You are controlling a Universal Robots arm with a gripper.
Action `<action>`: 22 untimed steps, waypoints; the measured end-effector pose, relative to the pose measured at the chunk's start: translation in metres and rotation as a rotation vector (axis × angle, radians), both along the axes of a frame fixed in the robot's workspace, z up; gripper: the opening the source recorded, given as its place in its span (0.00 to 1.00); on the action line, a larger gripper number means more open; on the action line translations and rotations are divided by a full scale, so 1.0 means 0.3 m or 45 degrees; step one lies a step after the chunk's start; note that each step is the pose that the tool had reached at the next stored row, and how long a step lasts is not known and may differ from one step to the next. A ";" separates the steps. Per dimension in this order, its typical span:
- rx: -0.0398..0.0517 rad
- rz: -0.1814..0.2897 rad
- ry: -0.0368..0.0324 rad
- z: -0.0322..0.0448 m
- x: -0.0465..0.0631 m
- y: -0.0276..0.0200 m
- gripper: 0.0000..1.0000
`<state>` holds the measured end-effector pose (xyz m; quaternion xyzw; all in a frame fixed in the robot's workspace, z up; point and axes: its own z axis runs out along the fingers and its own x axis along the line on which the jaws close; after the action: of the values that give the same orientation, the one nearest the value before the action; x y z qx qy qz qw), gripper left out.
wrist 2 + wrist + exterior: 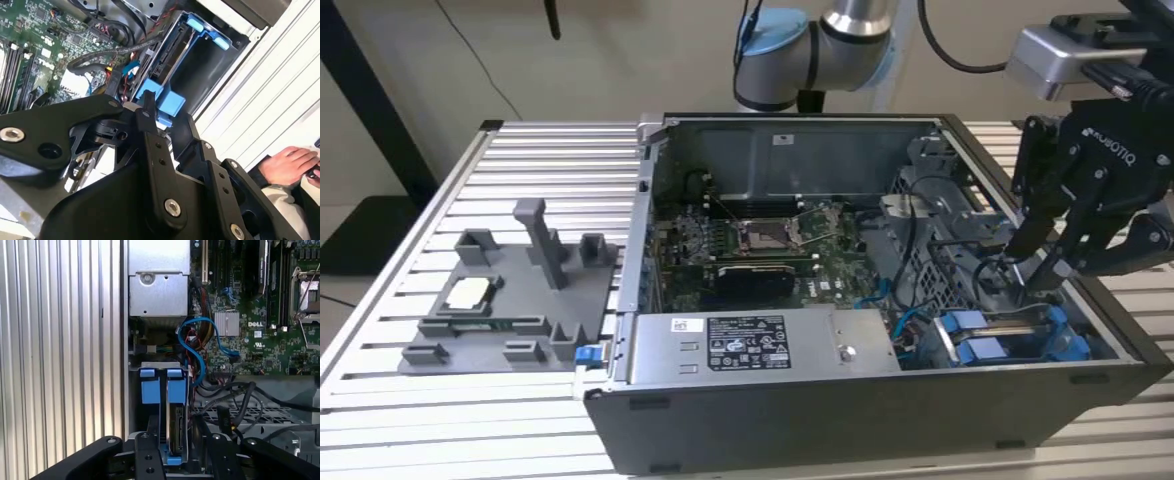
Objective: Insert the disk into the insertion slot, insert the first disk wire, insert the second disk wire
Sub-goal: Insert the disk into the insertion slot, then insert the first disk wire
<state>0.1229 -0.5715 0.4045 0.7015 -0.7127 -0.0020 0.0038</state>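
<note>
The disk (176, 432), clipped in its blue carrier, is being held on edge inside the insertion slot (210, 65). The slot is at the front corner of the open computer case (854, 430), on the exterior view's right. In the first wrist view the disk's narrow edge is being shown, with a blue pull tab (176, 385) at its end and a second blue tab (150, 385) just beside it.

The gripper (1034, 270) is being held above the slot, near the disk. Its fingers (148, 107) are being held partly spread, and nothing is being gripped between them.

A blue data cable (197, 319) and a bundle of black cables (240, 400) are being seen loose beside the bay, at the edge of the green motherboard (767, 235). The silver power supply (761, 345) is being housed in the case just beside the bay.

The case is being supported by a slatted metal table (454, 420). A grey fixture plate (507, 300) is being carried on the same table beside the case, on the exterior view's left. In the second wrist view a person's hand (287, 165) is being seen beyond the table.
</note>
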 end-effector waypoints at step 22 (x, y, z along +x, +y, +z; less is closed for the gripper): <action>0.013 0.003 -0.0003 0.013 -0.057 0.075 0.41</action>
<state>0.1058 -0.5489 0.4083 0.7025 -0.7117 -0.0056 0.0000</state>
